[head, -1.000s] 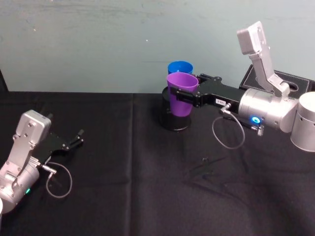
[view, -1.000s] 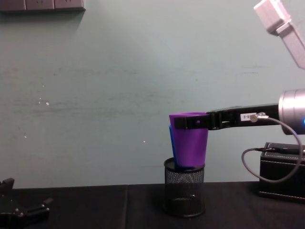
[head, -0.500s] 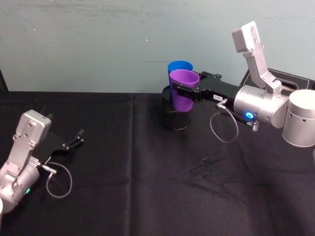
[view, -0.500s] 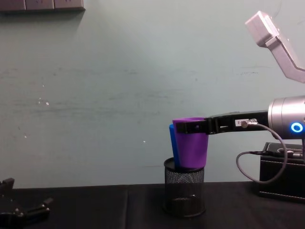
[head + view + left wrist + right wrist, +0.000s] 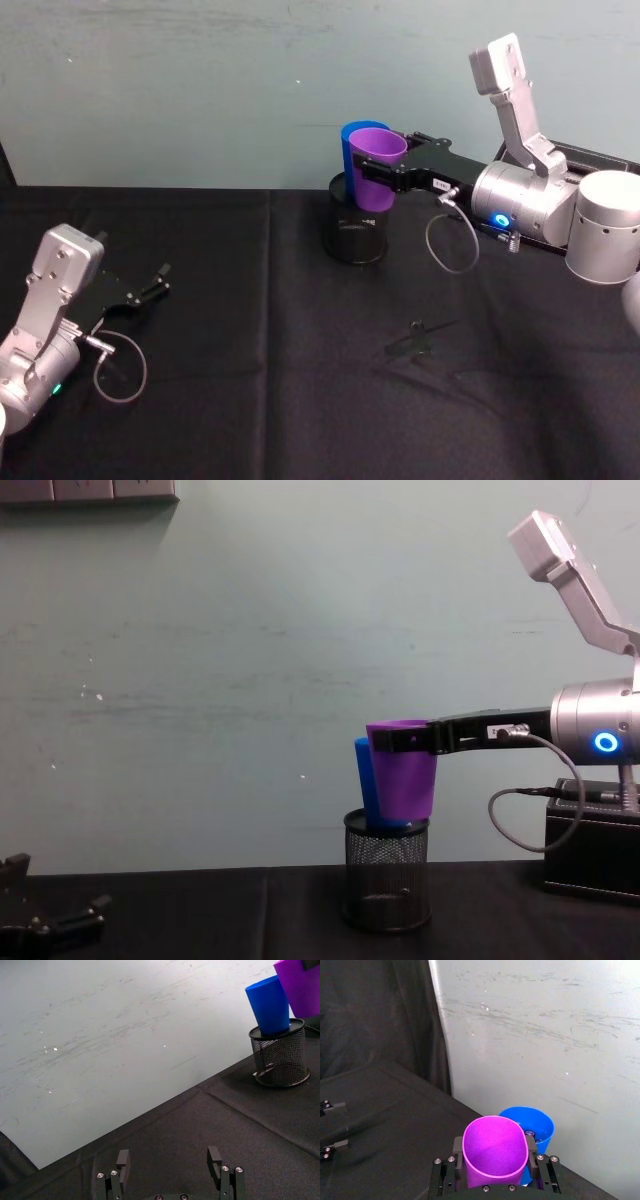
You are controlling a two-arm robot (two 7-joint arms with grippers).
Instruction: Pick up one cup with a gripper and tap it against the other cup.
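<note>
Fingers point(image 5: 530, 1146) of the right gripper point(image 5: 384, 170) are squeezing the purple cup point(image 5: 405, 785) from both sides, just under its rim. They are holding it tight and upright, with the open end facing up. The cup is hanging in the air, and its bottom is just over the top of the mesh holder point(image 5: 386, 875).

A moment ago the purple cup was sitting a bit nearer to the robot. Now the arm is pushing it back toward the wall, right up to the blue cup point(image 5: 268, 1005). The blue cup is standing on the holder and leaning a little. In the head view the two rims are now side by side and look like they are meeting. I cannot tell for sure if they are touching or just very close.

So the pick-up part is done, and I think the tap is happening now or is about to.

Far off above the black table, the left gripper point(image 5: 169, 1156) is keeping still with its fingers spread apart, holding nothing.
</note>
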